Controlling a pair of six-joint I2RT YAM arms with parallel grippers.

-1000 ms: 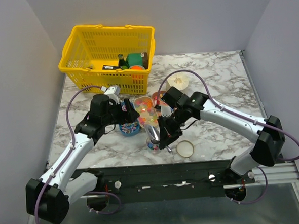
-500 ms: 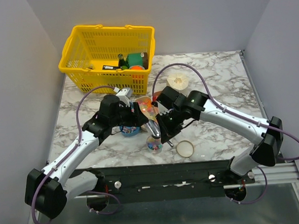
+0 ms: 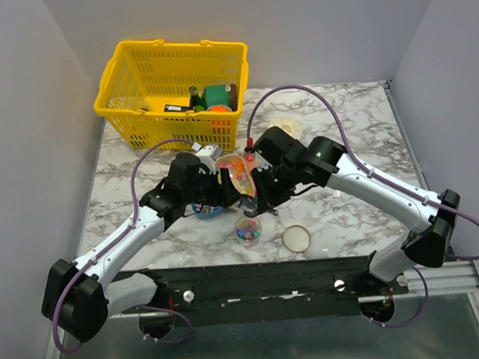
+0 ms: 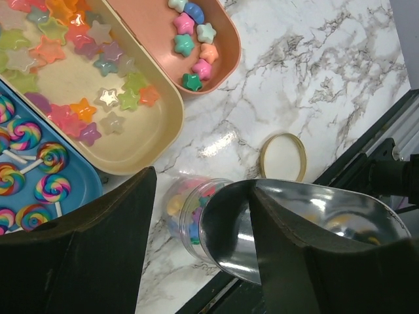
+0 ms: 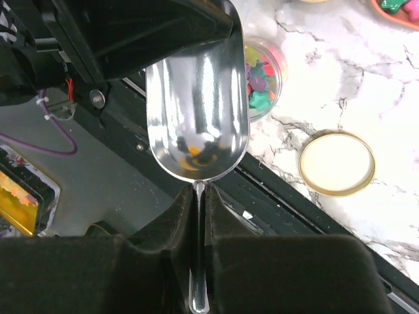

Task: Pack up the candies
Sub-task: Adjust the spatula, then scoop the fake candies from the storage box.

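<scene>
Overhead looks down; wrist views (close) share scoop (image 4: pixel 230 226), candies (image 4: pixel 175 204).

The left arm (image 3: pixel 129 235) and right arm (image 3: pixel 378 187) are stretching inward, wrists nearly meeting. The left gripper (image 4: pixel 196 222) is hanging with fingers spread wide; the right gripper (image 5: pixel 198 196) is pinching a metal scoop (image 5: pixel 196 111) by its thin handle.

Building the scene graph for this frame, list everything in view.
star candies: many, multicoloured, in pink tray, cream tray and jar
lollipops: several, rainbow swirl, in blue tray
jar: one, clear, in front of the trays
lid: one, gold-rimmed, on table right of jar
scoop: one, shiny metal, at the jar
basket: one, yellow, far left, holding goods
pale round item: one, cream, behind right arm
table: one, white marble, under everything
left gripper: one, black, open above jar
right gripper: one, black, shut on scoop handle
</scene>
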